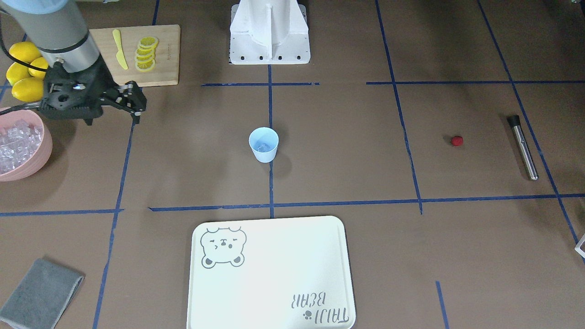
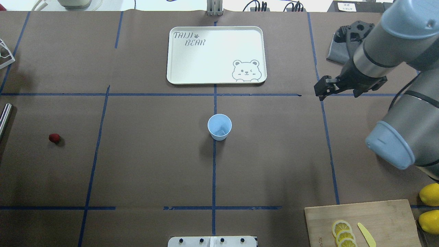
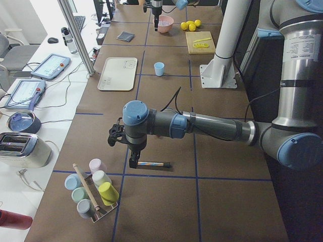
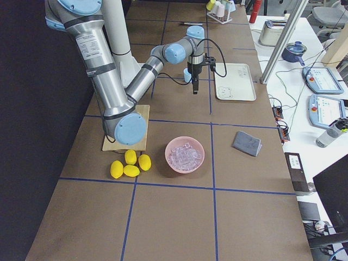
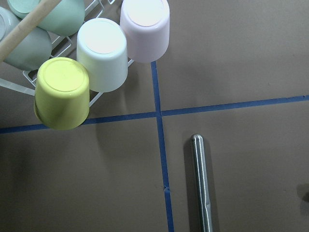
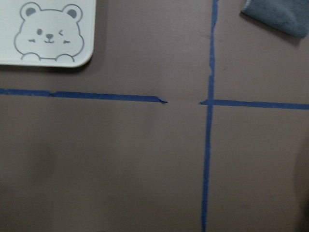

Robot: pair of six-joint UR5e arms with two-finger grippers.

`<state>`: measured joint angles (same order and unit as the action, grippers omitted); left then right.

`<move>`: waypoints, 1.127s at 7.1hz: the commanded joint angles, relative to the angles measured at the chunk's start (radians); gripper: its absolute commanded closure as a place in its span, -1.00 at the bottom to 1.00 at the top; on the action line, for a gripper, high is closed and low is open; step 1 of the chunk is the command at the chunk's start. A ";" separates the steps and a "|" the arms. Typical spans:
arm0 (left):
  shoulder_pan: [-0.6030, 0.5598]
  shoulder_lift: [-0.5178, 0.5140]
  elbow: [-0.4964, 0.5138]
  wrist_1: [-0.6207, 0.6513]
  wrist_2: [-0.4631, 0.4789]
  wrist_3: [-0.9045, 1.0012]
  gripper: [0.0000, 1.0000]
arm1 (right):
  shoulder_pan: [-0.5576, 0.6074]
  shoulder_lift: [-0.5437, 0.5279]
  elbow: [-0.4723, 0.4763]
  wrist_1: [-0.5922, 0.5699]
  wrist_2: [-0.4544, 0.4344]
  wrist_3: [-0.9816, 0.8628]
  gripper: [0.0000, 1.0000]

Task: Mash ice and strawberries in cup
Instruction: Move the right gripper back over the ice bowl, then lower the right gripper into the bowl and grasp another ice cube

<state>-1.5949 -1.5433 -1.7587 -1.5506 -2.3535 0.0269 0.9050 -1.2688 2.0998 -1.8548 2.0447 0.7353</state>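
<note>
A pale tray (image 2: 216, 55) printed with a bear lies at the far middle of the brown table (image 2: 144, 154), which is crossed by blue tape lines (image 2: 214, 171). Near the robot's right side, a wooden cutting board (image 1: 164, 55) carries a row of lemon slices (image 1: 146, 54) and a yellow knife (image 1: 119, 49). Four whole lemons (image 1: 25, 68) are huddled just beside the board, with a pink bowl (image 1: 45, 155) next to them. Farther out on that side lies a folded grey cloth (image 1: 41, 292). Well over on the left, a metal rod (image 1: 523, 147) lies flat, and beyond it a rack (image 3: 93, 189) holds upturned pastel cups, yellow (image 5: 62, 94), white (image 5: 102, 53) and pink (image 5: 145, 26) among them.
</note>
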 commanded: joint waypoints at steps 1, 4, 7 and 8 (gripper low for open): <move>0.001 0.000 -0.008 0.001 0.000 -0.002 -1.00 | 0.108 -0.302 0.008 0.295 0.070 -0.179 -0.98; 0.001 0.015 -0.019 0.000 0.000 -0.019 -1.00 | 0.228 -0.437 -0.099 0.390 0.127 -0.471 -0.98; 0.001 0.025 -0.028 0.000 0.000 -0.019 -1.00 | 0.227 -0.471 -0.197 0.496 0.129 -0.484 -0.89; 0.001 0.025 -0.028 0.000 0.000 -0.019 -1.00 | 0.226 -0.469 -0.205 0.493 0.133 -0.493 -0.83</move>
<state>-1.5938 -1.5193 -1.7862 -1.5508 -2.3531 0.0077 1.1310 -1.7364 1.9163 -1.3720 2.1745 0.2526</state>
